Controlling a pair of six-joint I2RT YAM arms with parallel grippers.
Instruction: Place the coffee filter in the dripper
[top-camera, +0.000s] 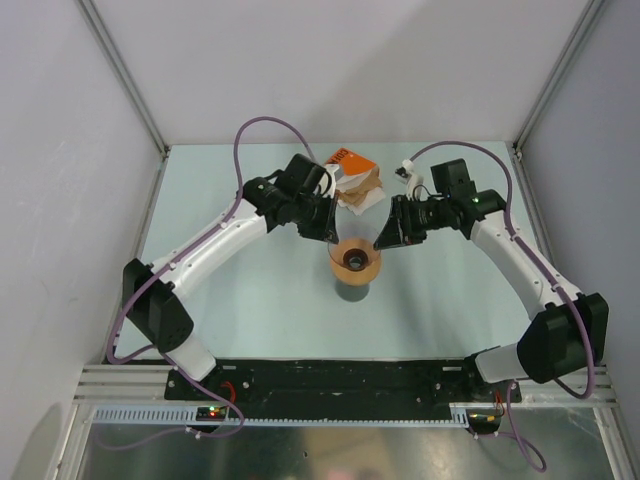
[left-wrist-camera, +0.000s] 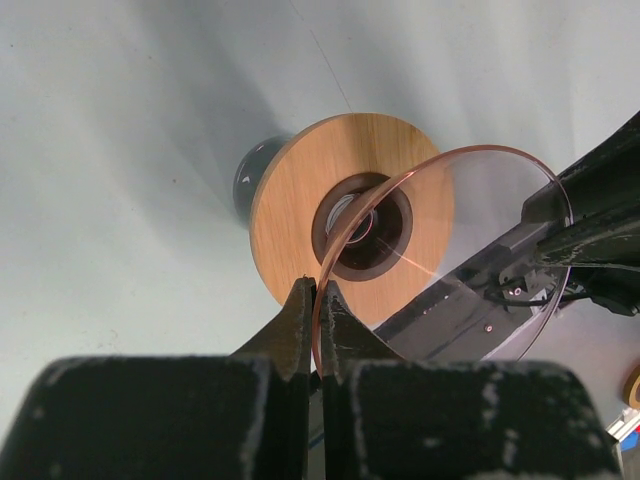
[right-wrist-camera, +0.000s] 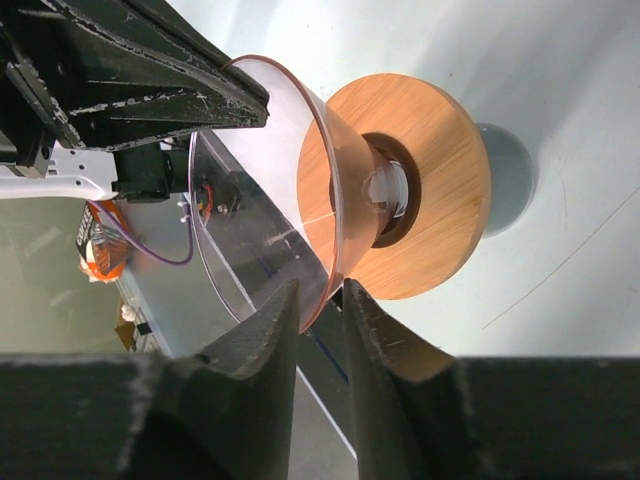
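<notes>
The dripper (top-camera: 356, 252), a clear pinkish funnel, sits with its neck in the tan wooden ring (top-camera: 358, 268) on top of the dark grey cup (top-camera: 352, 291). My left gripper (top-camera: 334, 240) is shut on the dripper's rim (left-wrist-camera: 322, 300); the funnel wall (left-wrist-camera: 480, 200) shows beyond its tips. My right gripper (top-camera: 381, 243) is open, its jaws straddling the opposite side of the rim (right-wrist-camera: 320, 296) with a gap on either side. The funnel (right-wrist-camera: 270, 170), the ring (right-wrist-camera: 450, 180) and the cup (right-wrist-camera: 512, 170) show in the right wrist view. The white coffee filter lies with the brown papers behind the grippers.
An orange pack (top-camera: 350, 160) and brown papers (top-camera: 363, 188) lie at the back of the table, just behind the two grippers. White walls and metal posts enclose the table on three sides. The left arm's black fingers (right-wrist-camera: 150, 70) fill the right wrist view's upper left.
</notes>
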